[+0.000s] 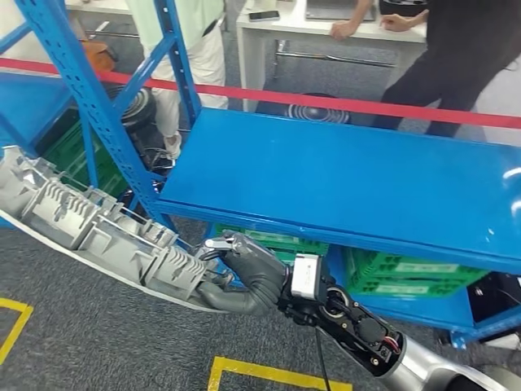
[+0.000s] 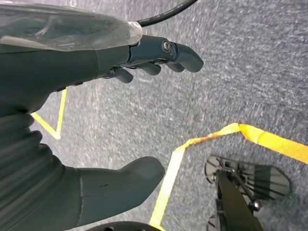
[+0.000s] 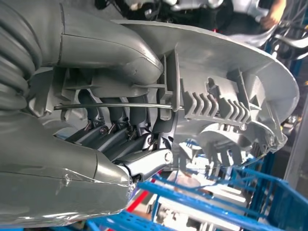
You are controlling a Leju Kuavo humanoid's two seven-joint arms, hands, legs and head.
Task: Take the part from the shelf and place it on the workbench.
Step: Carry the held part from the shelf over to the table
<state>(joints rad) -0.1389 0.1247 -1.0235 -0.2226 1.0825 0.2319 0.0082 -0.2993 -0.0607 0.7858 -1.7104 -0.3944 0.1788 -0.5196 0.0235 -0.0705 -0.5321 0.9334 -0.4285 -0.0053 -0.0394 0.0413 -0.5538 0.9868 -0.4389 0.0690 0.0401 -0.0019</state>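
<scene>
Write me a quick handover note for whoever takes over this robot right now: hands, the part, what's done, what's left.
Right hand grips the long grey ribbed part at one end; the part hangs over the floor, off the blue shelf.
Left hand holds nothing, fingers apart, above grey carpet with yellow floor tape.
Done: part taken from the shelf.
Left: carry it to the workbench and set it down.
People stand behind the red barrier tape.

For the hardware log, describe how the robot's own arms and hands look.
The right hand is dark grey with a ribbed cover, joined by a white wrist block to a black, cabled section and a silver forearm. The left hand is likewise dark grey, with clear film over its back.
</scene>
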